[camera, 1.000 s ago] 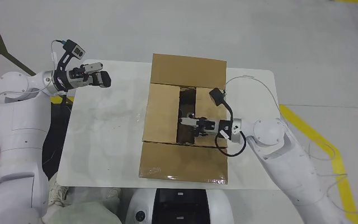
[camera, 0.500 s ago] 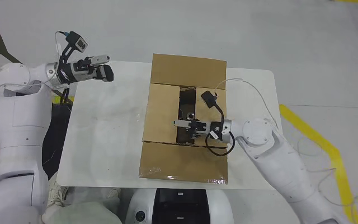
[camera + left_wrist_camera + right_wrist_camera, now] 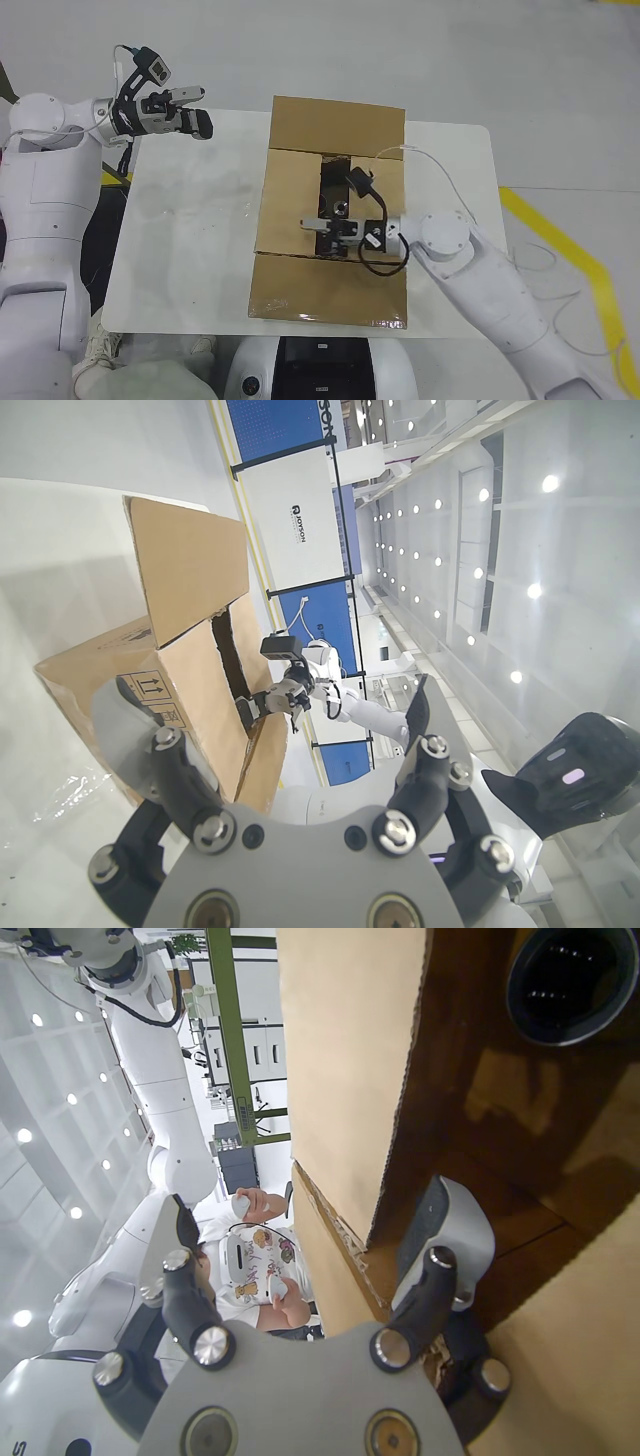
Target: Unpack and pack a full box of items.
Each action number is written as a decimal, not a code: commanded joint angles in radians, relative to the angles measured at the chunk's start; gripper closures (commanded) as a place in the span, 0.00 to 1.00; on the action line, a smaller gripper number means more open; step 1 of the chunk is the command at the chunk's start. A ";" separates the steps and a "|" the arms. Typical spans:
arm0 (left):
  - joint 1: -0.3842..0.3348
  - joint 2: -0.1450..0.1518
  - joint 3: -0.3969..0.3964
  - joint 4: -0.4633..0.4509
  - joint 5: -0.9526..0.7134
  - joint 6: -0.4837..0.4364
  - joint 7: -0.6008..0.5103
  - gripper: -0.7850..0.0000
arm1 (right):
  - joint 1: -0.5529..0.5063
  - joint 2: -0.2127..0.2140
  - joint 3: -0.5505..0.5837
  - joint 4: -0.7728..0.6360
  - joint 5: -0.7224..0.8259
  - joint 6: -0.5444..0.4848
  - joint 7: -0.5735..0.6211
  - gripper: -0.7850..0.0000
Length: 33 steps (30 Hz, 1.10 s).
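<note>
1. At the middle of the bench (image 3: 190,250), the box (image 3: 335,130) sat with its top flaps parted only along a narrow gap.
2. The right pincer (image 3: 305,1208) was wide open at that gap, straddling the edge of the left-side flap (image 3: 290,200). One jaw was inside the box and the other outside, with nothing gripped.
3. The left pincer (image 3: 198,123) hung open and empty over the far left corner of the bench, well apart from the box.
4. Risk: the box was unbraced, so pulling the flap would probably drag or tip it.
5. Risk: the flap edge looked ragged, so a pinch near the corner could tear it. The inner jaw might also snag the neighbouring flap.
6. Around: a dark round container (image 3: 570,983) lay deep inside the box, and a clear film scrap (image 3: 70,795) lay on the bench near it. The half-shut flaps blocked the way to the contents.
</note>
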 commanded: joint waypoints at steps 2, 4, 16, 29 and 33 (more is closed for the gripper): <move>0.000 0.000 0.000 -0.001 0.000 0.000 0.000 0.00 | 0.010 -0.007 -0.009 0.022 0.024 -0.017 -0.004 0.00; 0.000 0.000 0.000 -0.001 0.000 0.000 0.000 0.00 | 0.016 -0.011 -0.013 0.035 0.043 -0.025 -0.002 0.00; 0.000 0.000 0.000 -0.001 0.000 0.000 0.000 0.00 | -0.002 -0.017 0.020 -0.001 0.139 -0.127 0.025 0.00; 0.000 0.000 0.000 -0.001 0.000 0.000 0.000 0.00 | 0.028 -0.034 0.005 -0.081 0.167 -0.204 0.013 0.00; 0.000 0.000 0.000 -0.001 0.000 0.000 0.000 0.00 | 0.071 -0.055 -0.044 -0.058 0.174 -0.223 -0.021 0.00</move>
